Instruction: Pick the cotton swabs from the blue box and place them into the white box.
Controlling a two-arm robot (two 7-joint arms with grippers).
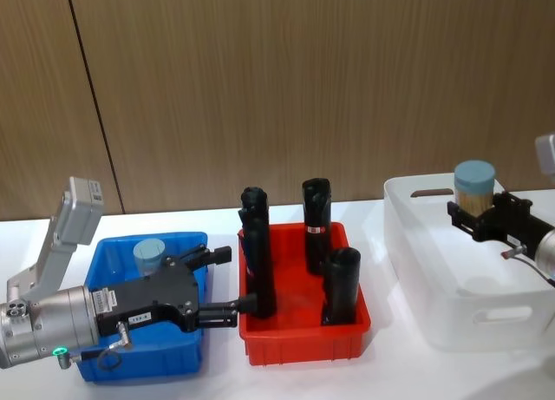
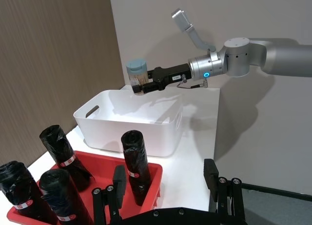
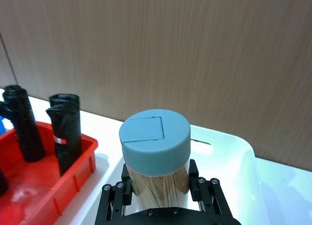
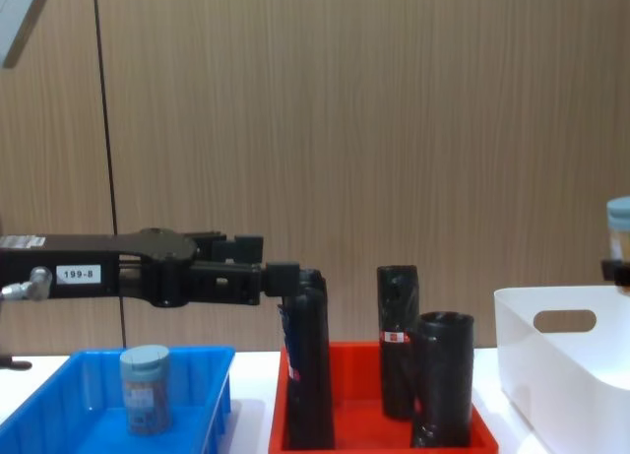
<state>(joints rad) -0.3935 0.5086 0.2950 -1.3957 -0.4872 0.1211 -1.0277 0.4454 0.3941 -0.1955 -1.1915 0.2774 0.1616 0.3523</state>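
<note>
One tub of cotton swabs with a pale blue lid stands upright in the blue box, also visible from the chest as the tub. My left gripper hovers open over the blue box's right side, its fingers spread toward the red bin and holding nothing. My right gripper is opening around a second cotton swab tub, which is upright above the white box. From the left wrist, that tub hangs over the white box's far rim.
A red bin with several tall black rolls sits between the blue and white boxes. A wood-panel wall stands close behind the white table.
</note>
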